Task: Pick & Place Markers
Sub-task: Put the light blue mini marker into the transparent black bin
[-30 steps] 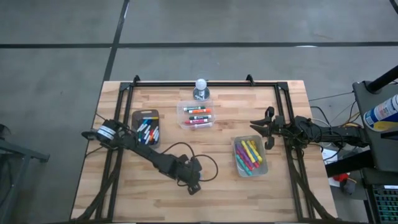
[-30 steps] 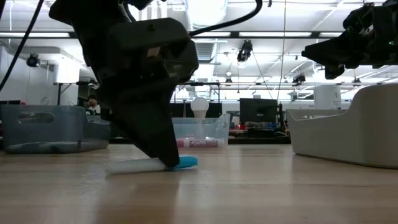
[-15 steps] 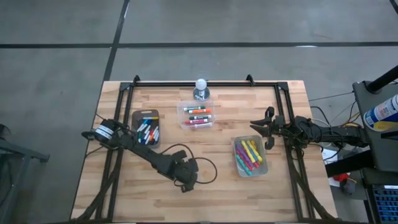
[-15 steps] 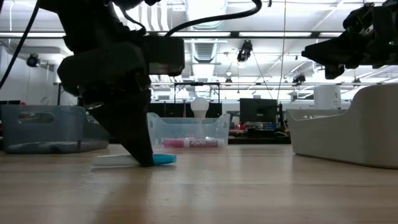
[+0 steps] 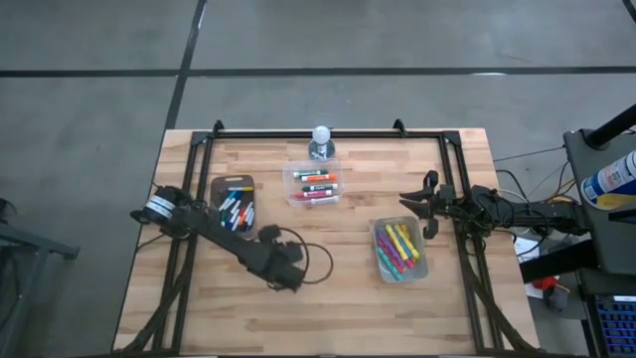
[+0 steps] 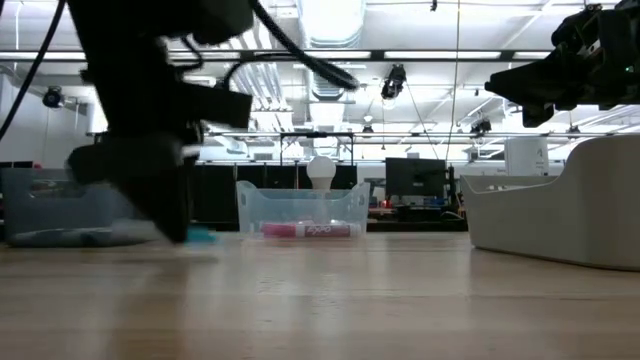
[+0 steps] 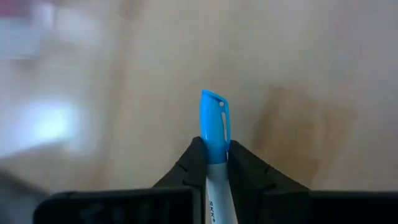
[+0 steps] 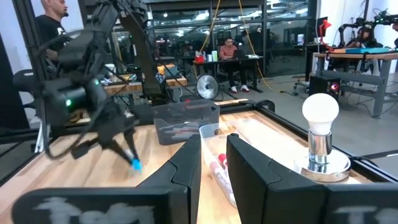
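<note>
Left gripper [image 7: 211, 163], fingers clamped on the blue-capped marker [image 7: 213, 124], has shifted toward the dark tray [image 5: 235, 183]; right gripper [image 5: 415, 214] stays parted.

The table [image 5: 338, 288] is pale wood in jointed strips with visible grain and a soft sheen; a black metal frame [image 5: 308, 132] borders it; the left gripper [image 7: 211, 163] has matt black plastic fingers clamped on a marker [image 7: 213, 127] with a glossy blue plastic cap and smooth white body; a clear plastic tub [image 6: 300, 208] looks glossy; a dark grey tray [image 5: 235, 185] looks matt; a bulb [image 8: 320, 112] is frosted white on a shiny metal base.
</note>
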Controlling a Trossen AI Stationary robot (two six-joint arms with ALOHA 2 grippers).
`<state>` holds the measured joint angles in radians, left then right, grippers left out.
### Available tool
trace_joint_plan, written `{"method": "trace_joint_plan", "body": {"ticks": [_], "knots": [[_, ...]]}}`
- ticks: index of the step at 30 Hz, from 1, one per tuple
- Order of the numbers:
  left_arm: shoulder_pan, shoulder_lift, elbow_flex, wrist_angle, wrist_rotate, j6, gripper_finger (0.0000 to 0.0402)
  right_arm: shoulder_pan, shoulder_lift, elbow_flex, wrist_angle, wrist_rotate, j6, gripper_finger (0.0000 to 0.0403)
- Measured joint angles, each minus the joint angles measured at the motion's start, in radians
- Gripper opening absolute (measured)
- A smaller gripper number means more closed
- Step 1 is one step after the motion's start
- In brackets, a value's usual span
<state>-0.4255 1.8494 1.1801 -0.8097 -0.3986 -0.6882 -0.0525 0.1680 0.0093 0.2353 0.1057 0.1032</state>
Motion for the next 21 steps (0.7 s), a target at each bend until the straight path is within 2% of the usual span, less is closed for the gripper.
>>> {"method": "trace_joint_plan", "body": {"ticks": [5,14,21], "knots": [[0.003,-0.107,0.003,-0.228,-0.118,-0.121,0.0038,0.000,0.000,0.000,0.000,0.000,0.000,0.0068],[0.037,-0.318,-0.026,-0.489,-0.265,-0.252,0.0038,0.000,0.003,0.000,0.000,0.000,-0.001,0.0068],[0.125,-0.517,-0.132,-0.515,-0.271,-0.312,0.0038,0.000,0.004,0.000,0.000,0.000,-0.001,0.0068]]}}
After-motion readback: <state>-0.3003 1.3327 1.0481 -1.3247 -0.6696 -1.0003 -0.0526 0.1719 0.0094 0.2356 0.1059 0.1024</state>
